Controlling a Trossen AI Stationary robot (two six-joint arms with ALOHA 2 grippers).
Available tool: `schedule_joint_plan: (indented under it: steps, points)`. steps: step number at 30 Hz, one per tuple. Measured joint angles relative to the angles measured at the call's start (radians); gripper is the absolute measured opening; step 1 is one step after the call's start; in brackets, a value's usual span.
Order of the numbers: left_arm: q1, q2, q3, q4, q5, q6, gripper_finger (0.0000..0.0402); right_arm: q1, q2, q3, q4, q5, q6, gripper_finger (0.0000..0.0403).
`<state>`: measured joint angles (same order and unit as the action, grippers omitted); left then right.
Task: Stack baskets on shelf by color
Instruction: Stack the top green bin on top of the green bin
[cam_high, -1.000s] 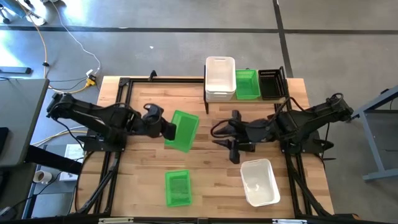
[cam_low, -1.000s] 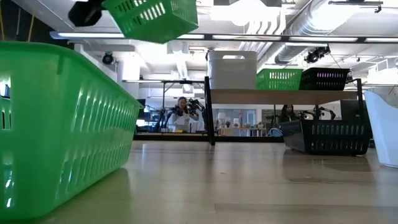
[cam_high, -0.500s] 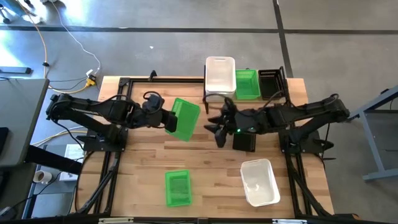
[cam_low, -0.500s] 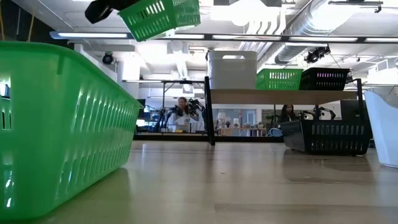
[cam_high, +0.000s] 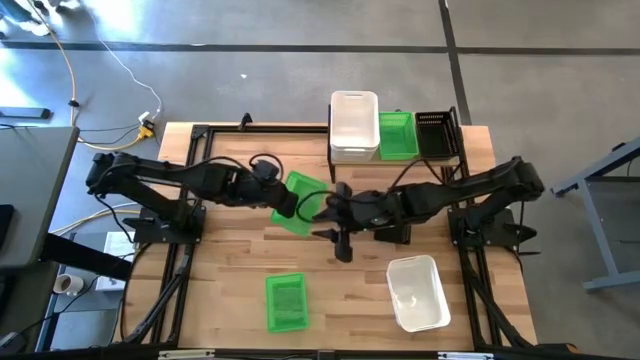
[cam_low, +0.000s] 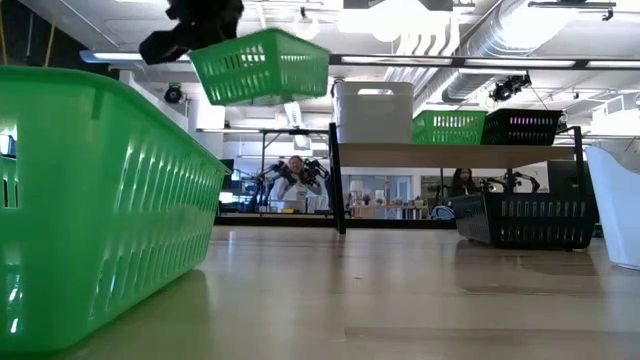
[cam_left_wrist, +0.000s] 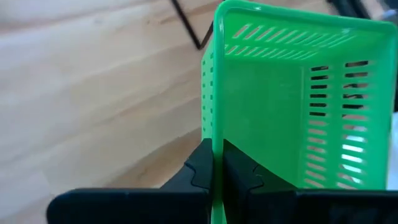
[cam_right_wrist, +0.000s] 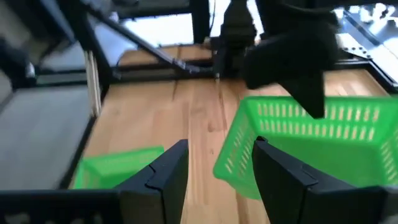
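Observation:
My left gripper (cam_high: 285, 198) is shut on a bright green mesh basket (cam_high: 306, 201) held in the air over the middle of the table, seen high up in the low view (cam_low: 262, 65). My right gripper (cam_high: 335, 215) is open and faces that basket from the table's right. Its fingers (cam_right_wrist: 163, 171) stand on either side of the basket's lower corner (cam_right_wrist: 225, 167), and no touch shows. A second green basket (cam_high: 285, 302) rests on its bottom near the front edge. The shelf (cam_low: 450, 154) at the far edge bears a white (cam_high: 354, 125), a green (cam_high: 397, 135) and a black basket (cam_high: 435, 133). My left gripper pinches the green basket's long side wall at its rim (cam_left_wrist: 217, 140), one finger inside the basket and one outside. The fingers come slanting down from the table's left. The basket is lifted clear of the table and tilted, its open top (cam_right_wrist: 311, 109) turned partly sideways.
A white basket (cam_high: 418, 292) stands at the front right. A black basket (cam_low: 520, 220) sits on the table below the shelf, partly under my right arm in the high view (cam_high: 392, 232). People show in the room beyond the table.
My left gripper has carried the green basket toward the table's right and somewhat down, and the basket has turned about in the hold. My right gripper has gone toward the table's left and down, closing in on the held basket.

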<state>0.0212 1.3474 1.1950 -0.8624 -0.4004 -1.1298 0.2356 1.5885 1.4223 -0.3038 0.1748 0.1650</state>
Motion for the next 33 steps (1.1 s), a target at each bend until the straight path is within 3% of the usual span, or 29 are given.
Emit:
schedule_joint_plan:
  steps: [17, 33]
  points:
    - [-0.001, 0.134, -0.001, -0.008, 0.141, -0.319, 0.0001, 0.000, 0.108, 0.000, -0.125, -0.075, -0.116, 0.0160]
    - [-0.001, 0.136, -0.001, 0.090, 0.165, -0.387, 0.0001, -0.006, 0.158, 0.001, -0.082, -0.080, -0.172, 0.0160]
